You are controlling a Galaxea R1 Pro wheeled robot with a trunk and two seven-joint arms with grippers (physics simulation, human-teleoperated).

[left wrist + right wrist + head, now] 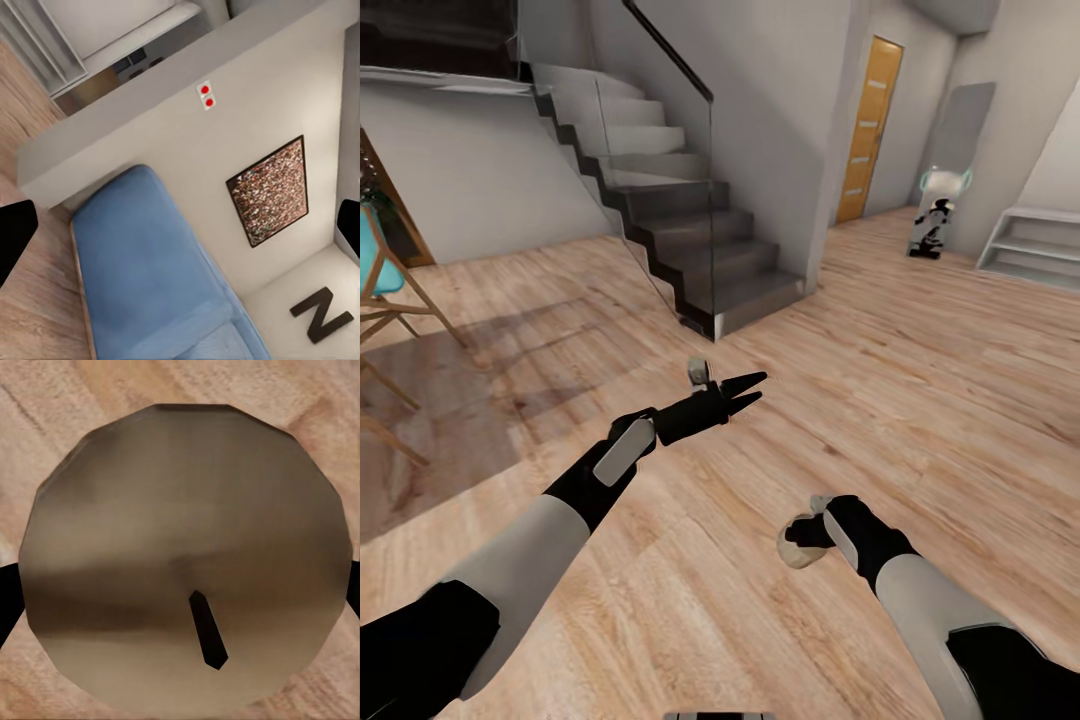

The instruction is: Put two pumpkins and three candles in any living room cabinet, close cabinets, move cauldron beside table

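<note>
Right gripper, clamped on a candle, is being carried lower right; cabinet stowing is judged pending.

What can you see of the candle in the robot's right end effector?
The candle is a short, squat cylinder, grey-beige and waxy-looking, with a small dark wick leaning off its flat top. The right end effector is shut on it, dark fingers at either side, holding it above the wooden floor.

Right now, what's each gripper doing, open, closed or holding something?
Left gripper: open, holding nothing.
Right gripper: closed on a candle.
</note>
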